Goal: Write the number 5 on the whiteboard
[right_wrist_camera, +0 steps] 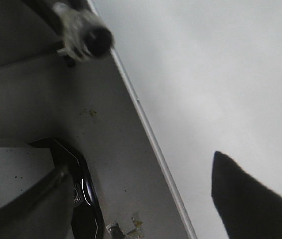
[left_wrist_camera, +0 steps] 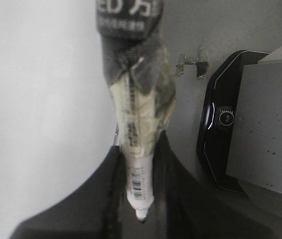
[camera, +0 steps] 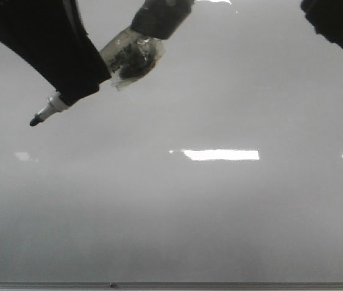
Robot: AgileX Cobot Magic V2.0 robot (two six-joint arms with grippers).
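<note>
L claw (camera: 68,91) grips a marker (camera: 49,111) w/ tape-wrapped barrel, black tip poking out past the claw, over the whiteboard (camera: 220,212). No number 5 visible on board; surface under tip bare. R claw (camera: 335,21) far off to the side, open.

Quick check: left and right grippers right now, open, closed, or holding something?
Left gripper: closed on a marker, tip above the whiteboard.
Right gripper: open, holding nothing.
</note>
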